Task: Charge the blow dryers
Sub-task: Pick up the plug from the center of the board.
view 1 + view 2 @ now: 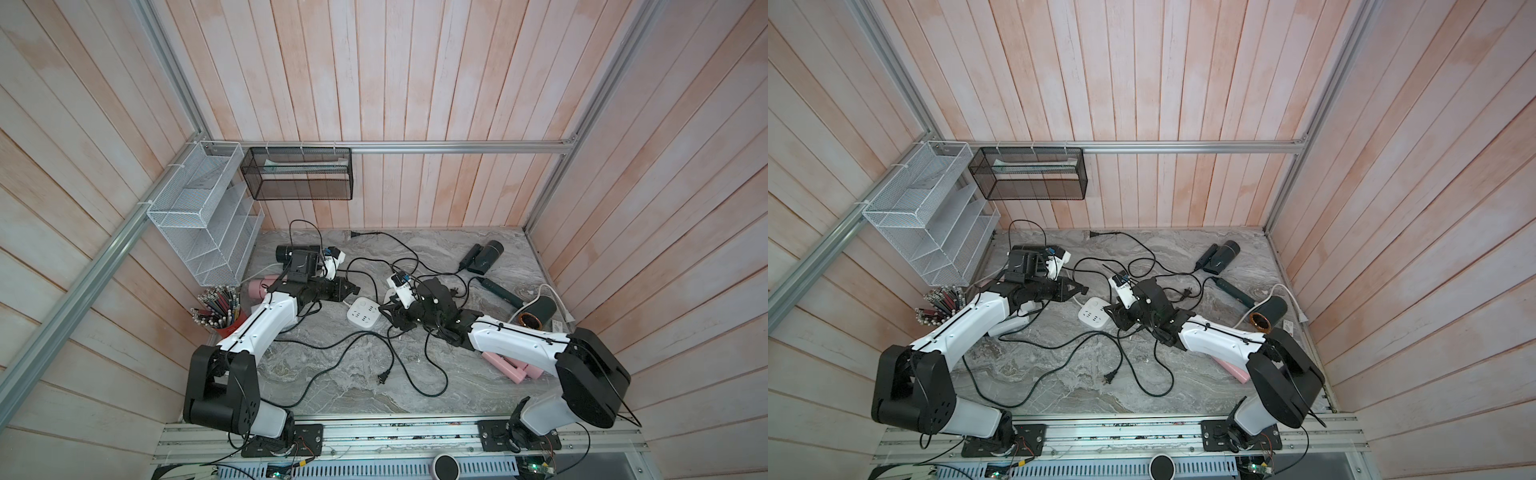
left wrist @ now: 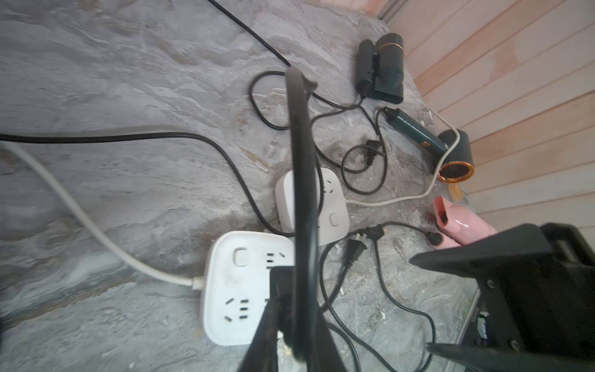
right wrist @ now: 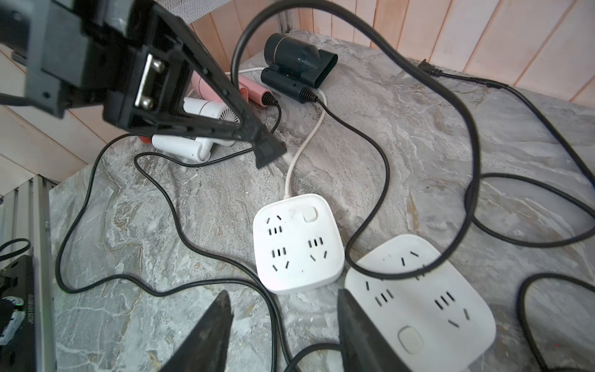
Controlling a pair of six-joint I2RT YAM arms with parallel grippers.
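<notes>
Blow dryers (image 1: 1223, 251), six, strewn round the rim of a grey marble-patterned table (image 1: 332, 390) among tangled black cords. Black cylinder-barrelled dryer (image 1: 284, 252) in the far left corner, partly hidden behind the left wrist. Pink cylinder-barrelled dryer (image 1: 258, 287) at the left edge. Pale grey folded dryer (image 3: 203, 111) just beside it, tucked under the left forearm. Dark folded dryer (image 1: 486, 255) near the far right corner. Dark dryer with copper-ringed nozzle (image 1: 540, 311) along the right edge, handle unfolded toward the table's middle. Second pink dryer (image 1: 509, 368) toward the near right corner, half covered by the right forearm.

Two white square power strips at the middle of the table, one (image 1: 364, 318) in the open and its twin (image 3: 418, 299) just beside it.

Left arm: up from the near left rail mount, elbow folded high, white forearm slanting toward the middle, wrist roughly level. Left gripper (image 1: 355, 289) aimed across the table, near the strips, jaws pinched together on a thick black cord (image 2: 299, 161).

Right arm: out from the near right mount, white forearm low and reaching toward the middle, wrist tipped downward. Right gripper (image 3: 283, 296) poised low over the pair of strips, jaws spread apart, clamping nothing. Another stretch of black cord across the gap; touching or not, impossible to tell.
</notes>
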